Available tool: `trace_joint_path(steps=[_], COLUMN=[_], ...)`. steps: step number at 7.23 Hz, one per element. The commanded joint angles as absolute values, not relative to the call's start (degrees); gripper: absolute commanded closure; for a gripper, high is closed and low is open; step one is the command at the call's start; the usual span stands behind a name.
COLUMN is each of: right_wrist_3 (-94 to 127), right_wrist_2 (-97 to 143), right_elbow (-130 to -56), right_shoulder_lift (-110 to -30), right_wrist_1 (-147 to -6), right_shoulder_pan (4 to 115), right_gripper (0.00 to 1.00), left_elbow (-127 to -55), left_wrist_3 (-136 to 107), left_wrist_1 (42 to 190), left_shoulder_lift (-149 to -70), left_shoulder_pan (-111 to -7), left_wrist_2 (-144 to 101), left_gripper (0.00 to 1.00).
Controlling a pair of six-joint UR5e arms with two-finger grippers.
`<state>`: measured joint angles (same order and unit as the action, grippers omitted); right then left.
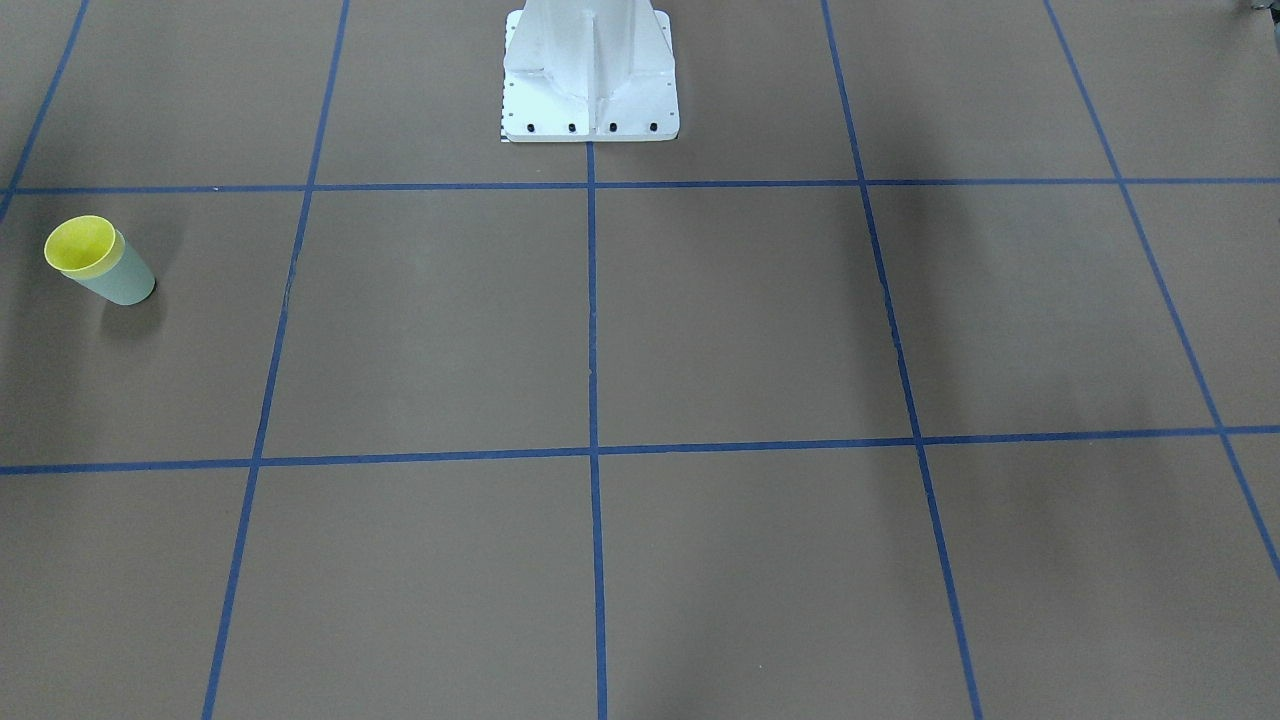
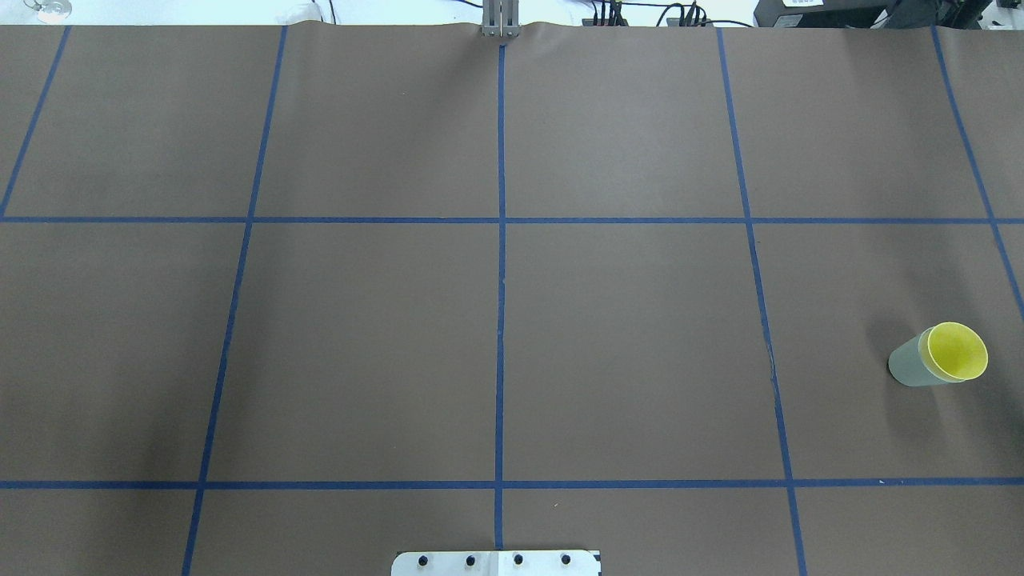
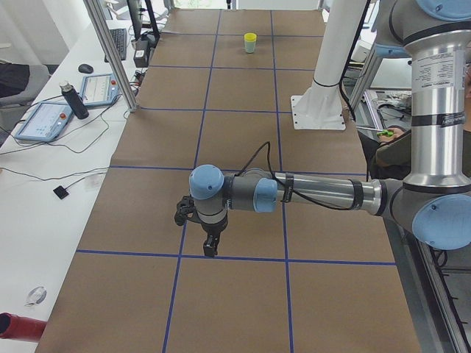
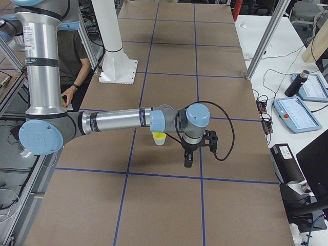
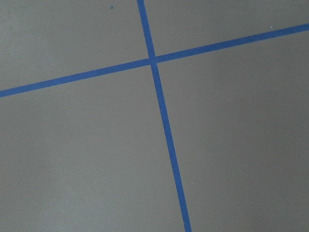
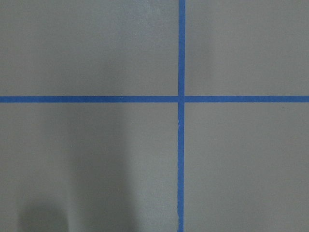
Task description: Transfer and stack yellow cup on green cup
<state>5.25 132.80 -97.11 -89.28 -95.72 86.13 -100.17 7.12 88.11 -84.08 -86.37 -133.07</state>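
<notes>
The yellow cup (image 1: 80, 245) sits nested inside the green cup (image 1: 122, 282), and the pair stands upright on the brown table. Both show in the overhead view too, yellow (image 2: 958, 350) inside green (image 2: 908, 366), at the far right. The pair is small and far in the exterior left view (image 3: 251, 42). In the exterior right view the yellow cup (image 4: 159, 137) stands just behind the right arm's wrist. My left gripper (image 3: 211, 246) shows only in the exterior left view and my right gripper (image 4: 187, 161) only in the exterior right view. Both point down above the table, and I cannot tell whether they are open or shut. Neither holds a cup.
Blue tape lines (image 2: 501, 264) divide the brown table into squares. The white robot base (image 1: 590, 75) stands at mid table edge. Tablets, a bottle and cables lie on a white side bench (image 3: 66, 103). A person (image 4: 72, 56) sits behind the robot.
</notes>
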Motion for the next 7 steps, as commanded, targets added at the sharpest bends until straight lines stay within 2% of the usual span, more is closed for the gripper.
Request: trace_joint_path(steps=[1, 7], right_wrist_3=[5.4, 5.4], right_wrist_2=[132.9, 133.2], right_elbow=[-95.4, -96.3], right_shoulder_lift=[-88.9, -89.3], right_wrist_1=[-95.7, -95.7], right_shoulder_pan=[86.0, 86.0], right_gripper=[0.00, 0.00], left_elbow=[-101.7, -102.4], left_wrist_3=[6.9, 6.9], left_wrist_1=[88.0, 88.1], left_shoulder_lift=[-83.9, -83.9], left_shoulder_pan=[-86.7, -87.0], left_wrist_2=[-133.2, -133.5], left_gripper=[0.00, 0.00])
